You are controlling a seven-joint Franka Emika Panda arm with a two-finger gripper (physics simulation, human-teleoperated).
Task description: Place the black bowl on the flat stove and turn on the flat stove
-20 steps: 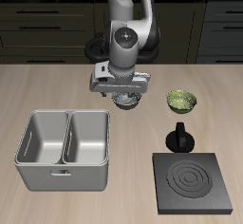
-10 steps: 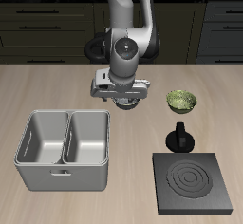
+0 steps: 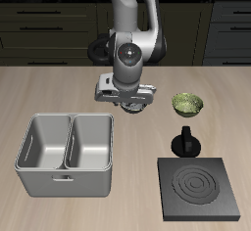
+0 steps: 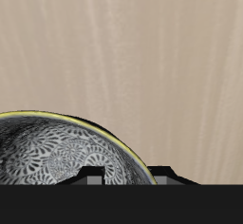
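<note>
The black bowl [image 4: 66, 157], dark with a speckled silvery pattern, rests under my gripper [image 3: 128, 105] on the middle of the table, behind the grey bin. In the exterior view only a bit of the black bowl [image 3: 136, 109] shows under the hand. In the wrist view my gripper [image 4: 127, 176] is open around its rim, with the bare table below. The flat stove [image 3: 199, 188] lies near the table's front edge, its burner rings empty. Its black knob [image 3: 185, 142] stands at the stove's far side.
A green-patterned bowl [image 3: 187, 103] sits on the table behind the stove knob. A grey two-compartment bin [image 3: 67, 154] stands near the front edge, beside the stove. Dark cabinets line the back.
My gripper has moved a little toward the green bowl's side and slightly forward, nudging the black bowl a little along the table. Nothing else has moved.
</note>
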